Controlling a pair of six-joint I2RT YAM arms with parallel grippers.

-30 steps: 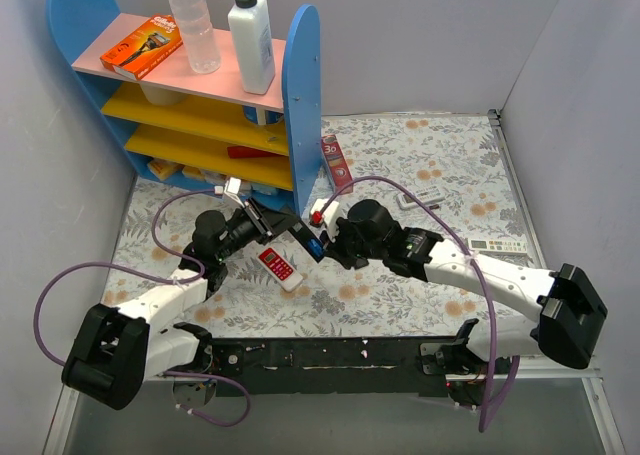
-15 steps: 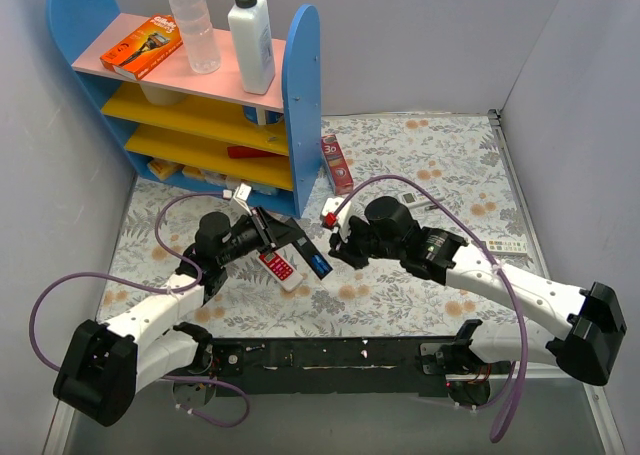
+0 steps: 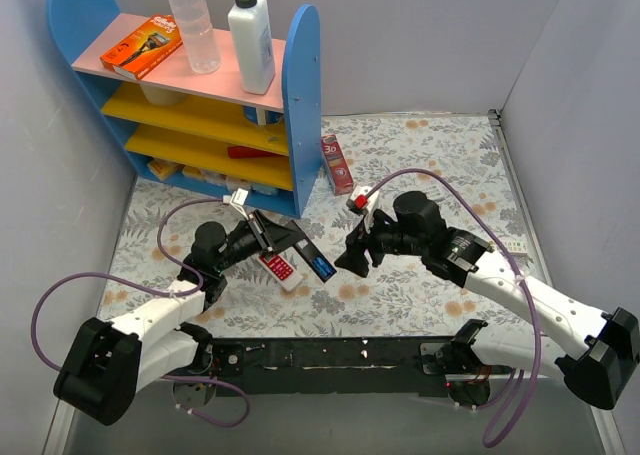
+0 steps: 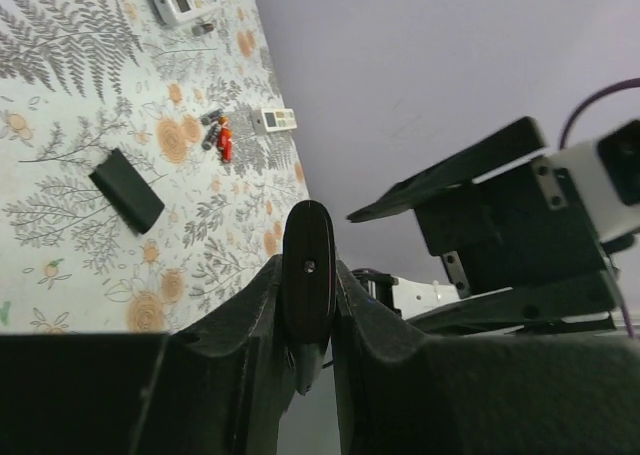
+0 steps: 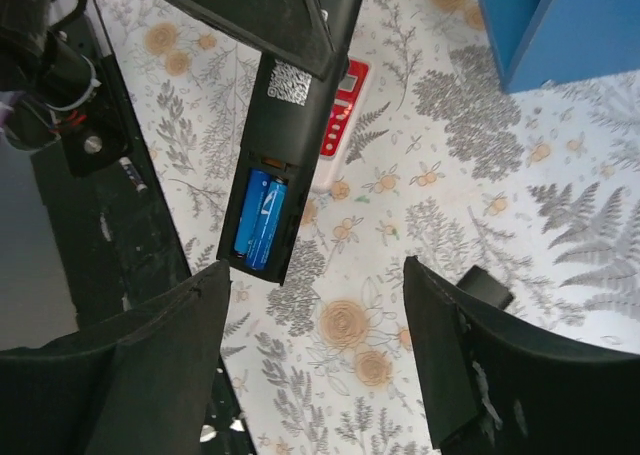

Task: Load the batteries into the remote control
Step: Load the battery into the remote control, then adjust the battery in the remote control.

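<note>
Lab cell; grey walls, floral mat

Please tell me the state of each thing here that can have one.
remote control: held, battery compartment open, blue cells inside.
left gripper: shut on the remote control.
right gripper: open, empty.
battery cover: off, flat on the table.
loose batteries: lying on the table.

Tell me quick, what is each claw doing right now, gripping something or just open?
Left claw: closed on the slim black rectangular remote control.
Right claw: open, holding nothing.
</note>
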